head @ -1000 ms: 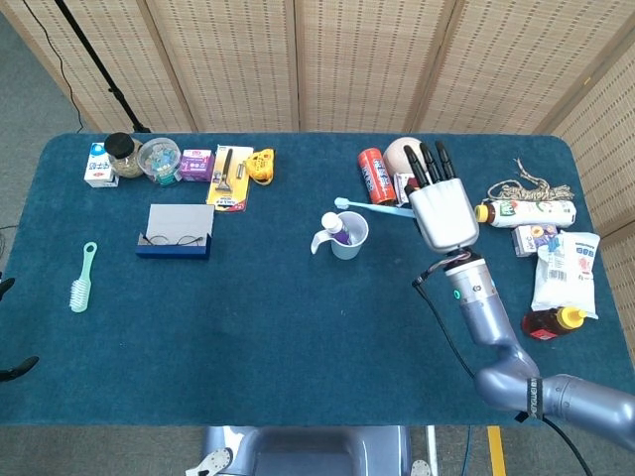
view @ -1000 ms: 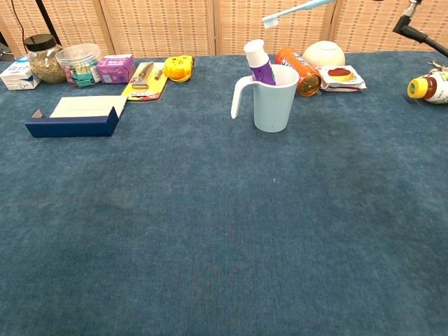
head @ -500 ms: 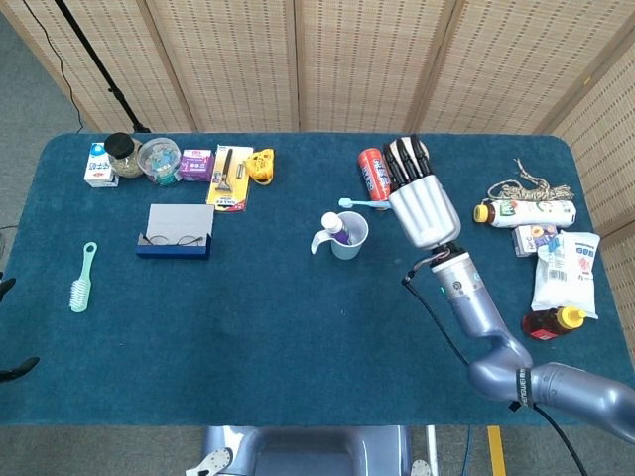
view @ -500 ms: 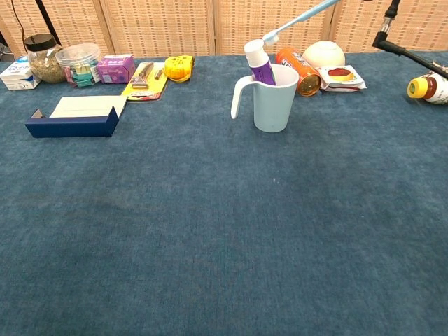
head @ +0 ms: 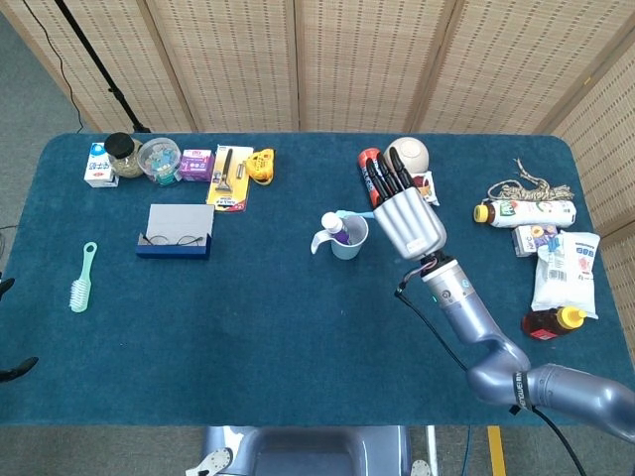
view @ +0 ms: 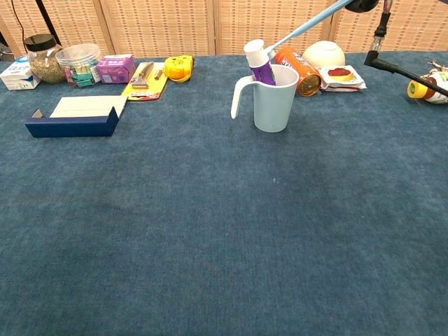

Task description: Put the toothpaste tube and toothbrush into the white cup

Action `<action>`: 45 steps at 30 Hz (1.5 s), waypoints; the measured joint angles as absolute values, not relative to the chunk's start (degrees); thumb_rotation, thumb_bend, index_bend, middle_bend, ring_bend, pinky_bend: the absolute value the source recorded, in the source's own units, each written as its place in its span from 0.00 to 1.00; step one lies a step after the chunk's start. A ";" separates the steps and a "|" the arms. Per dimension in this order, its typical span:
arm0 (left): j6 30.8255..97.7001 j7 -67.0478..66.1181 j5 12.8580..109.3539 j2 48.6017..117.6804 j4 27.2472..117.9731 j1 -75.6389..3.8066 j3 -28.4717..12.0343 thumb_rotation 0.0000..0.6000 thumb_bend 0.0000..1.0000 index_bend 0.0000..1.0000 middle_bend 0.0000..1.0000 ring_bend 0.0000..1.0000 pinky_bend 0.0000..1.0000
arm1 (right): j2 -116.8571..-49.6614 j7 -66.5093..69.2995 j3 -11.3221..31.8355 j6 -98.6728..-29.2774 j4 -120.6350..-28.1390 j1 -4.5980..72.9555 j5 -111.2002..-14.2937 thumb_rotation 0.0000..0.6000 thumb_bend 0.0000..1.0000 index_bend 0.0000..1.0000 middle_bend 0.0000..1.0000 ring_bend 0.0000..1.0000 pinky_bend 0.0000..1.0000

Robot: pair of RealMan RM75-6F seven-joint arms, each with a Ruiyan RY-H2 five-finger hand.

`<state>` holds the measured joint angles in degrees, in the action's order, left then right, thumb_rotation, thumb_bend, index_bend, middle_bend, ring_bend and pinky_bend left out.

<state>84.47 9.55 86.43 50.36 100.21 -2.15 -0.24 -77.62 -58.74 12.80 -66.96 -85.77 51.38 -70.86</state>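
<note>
- While seen from the head view, the right hand [head: 407, 213] hangs just right of the cup [head: 348, 236], back of the hand up, dark fingers [head: 387, 175] pressed together and pointing away from the robot.
- Toothbrush [head: 353, 213]: light blue, a short piece pokes out from under the hand, reaching over the cup's far rim. The hand holds it; the grip itself is hidden underneath.
- Toothpaste [head: 336, 230]: upright in the cup, white cap up, purple body.
- Red can [head: 367, 171] and pale ball [head: 410, 153] lie beyond the cup, partly behind the fingers.
- Comb [head: 81, 277] far left of the cup; glasses case [head: 176, 231] left of the cup.
- Left hand: only dark fingertips can be seen, at the left edge of the head view.
- Chest view: cup [view: 272, 99] stands mid-table, handle to the left, toothpaste [view: 260, 64] leaning in it.
- Toothbrush [view: 305, 24] slants down from upper right, its head at the cup's rim beside the toothpaste cap; whether it touches, can't tell.
- Only a dark bit of the right hand [view: 362, 5] shows at the top edge, right of the cup.
</note>
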 measured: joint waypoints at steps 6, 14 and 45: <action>84.19 9.39 86.34 50.38 100.27 -2.32 -0.26 1.00 0.00 0.00 0.00 0.00 0.00 | -76.97 -60.12 12.00 -66.56 -84.34 51.93 -73.00 1.00 0.43 0.67 0.09 0.00 0.05; 84.28 9.97 86.81 50.15 100.19 -2.25 -0.01 1.00 0.00 0.00 0.00 0.00 0.00 | -75.96 -64.87 10.47 -64.63 -83.13 53.13 -75.17 1.00 0.43 0.67 0.09 0.00 0.07; 84.02 9.10 86.68 50.40 100.34 -2.44 0.02 1.00 0.00 0.00 0.00 0.00 0.00 | -75.22 -70.83 6.77 -59.60 -80.67 55.85 -84.84 1.00 0.43 0.68 0.09 0.00 0.09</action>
<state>84.02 9.10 86.68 50.40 100.34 -2.44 0.02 -75.22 -70.83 6.77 -59.60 -80.67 55.85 -84.84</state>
